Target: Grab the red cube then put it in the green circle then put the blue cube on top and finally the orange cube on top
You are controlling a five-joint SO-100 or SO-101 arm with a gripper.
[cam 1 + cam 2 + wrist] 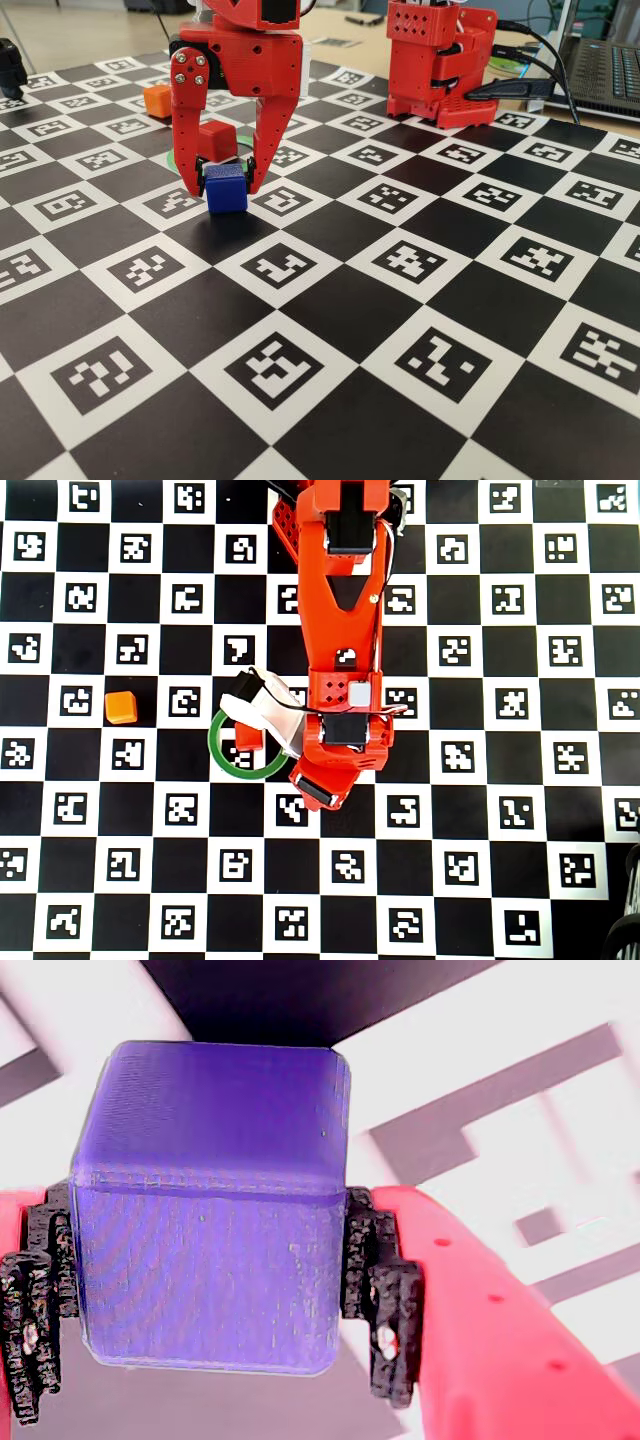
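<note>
My gripper (226, 186) is shut on the blue cube (226, 190), its black pads pressing both side faces. In the wrist view the blue cube (210, 1260) fills the space between the fingers (385, 1290). The cube sits at or just above the board; I cannot tell which. The red cube (216, 140) sits behind it inside the green circle (244, 141). In the overhead view the red cube (248, 737) lies within the green circle (212, 748), partly under the arm, and the blue cube is hidden. The orange cube (157, 100) stands to the left, apart (121, 707).
The board is a black-and-white checker of printed markers (400, 300). My own red robot base (440, 60) stands at the back right with cables and a laptop (605, 70). A black object (10, 65) is at the left edge.
</note>
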